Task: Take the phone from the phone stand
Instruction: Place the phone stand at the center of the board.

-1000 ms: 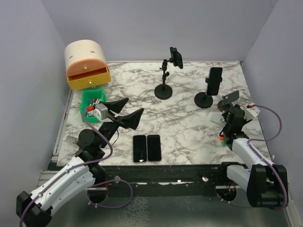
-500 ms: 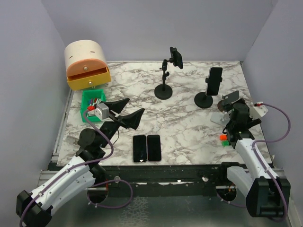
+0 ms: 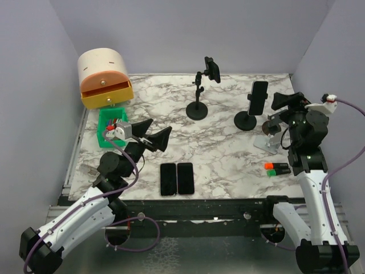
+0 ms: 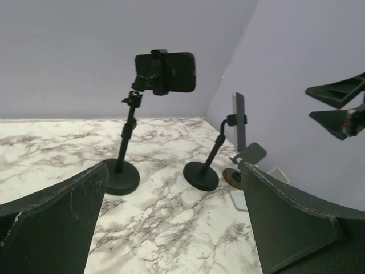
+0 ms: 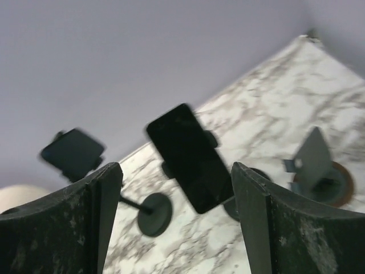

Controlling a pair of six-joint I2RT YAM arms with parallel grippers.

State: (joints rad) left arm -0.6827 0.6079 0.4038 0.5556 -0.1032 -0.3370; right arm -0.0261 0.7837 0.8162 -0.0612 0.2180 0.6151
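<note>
- Right gripper (image 3: pixel 278 109): released. Its jaws stand wide apart with nothing between them, and it is raised above the worktop (image 3: pixel 228 154).
- Phone (image 3: pixel 259 96): just ahead of the right gripper's fingertips and apart from them. No contact is visible. It stands upright in portrait, clamped in the cradle of the phone stand (image 3: pixel 246 121).
- Phone stand: its round base rests on the worktop, ahead of the right gripper and below it.
- Right wrist view: the phone shows beyond the gap between the two fingers. The picture is blurred, so finer detail cannot be told.
- Left gripper (image 3: pixel 151 132): released, jaws wide apart and empty. It is high over the worktop and well apart from the phone stand.
- Second phone (image 3: pixel 213 69): clamped sideways on a taller stand (image 3: pixel 197 108), well ahead of the left gripper.
- Two flat phones (image 3: pixel 177 178): lying side by side on the worktop, behind the left gripper and to its right.
- Green bin (image 3: pixel 108 136): just beside the left gripper, on its left.
- Markers (image 3: pixel 276 167): one orange and one green, lying on the worktop behind the right gripper, toward its base.
</note>
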